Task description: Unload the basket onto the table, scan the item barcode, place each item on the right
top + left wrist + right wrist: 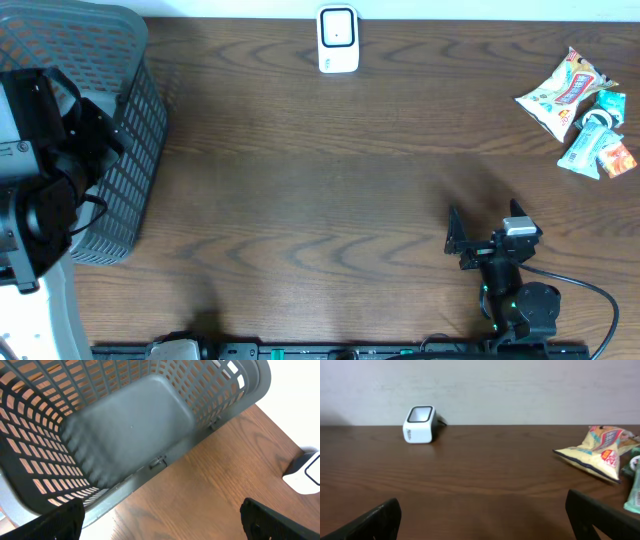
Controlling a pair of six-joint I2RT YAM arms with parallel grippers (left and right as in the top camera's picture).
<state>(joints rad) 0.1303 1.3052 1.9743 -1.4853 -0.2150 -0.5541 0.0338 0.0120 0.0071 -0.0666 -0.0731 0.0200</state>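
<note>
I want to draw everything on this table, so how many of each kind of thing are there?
Grey plastic mesh basket: 1
White box-shaped barcode scanner: 1
Crinkly snack packets: 4, as far as I can tell, since they overlap: a yellow one, a teal one, a pale blue one and an orange one
Total: 6

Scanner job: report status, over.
Left tool open, empty, at basket. Right tool open, empty, low over table. Snack bags untouched, right side; scanner at far edge. Nothing blocks the way.
</note>
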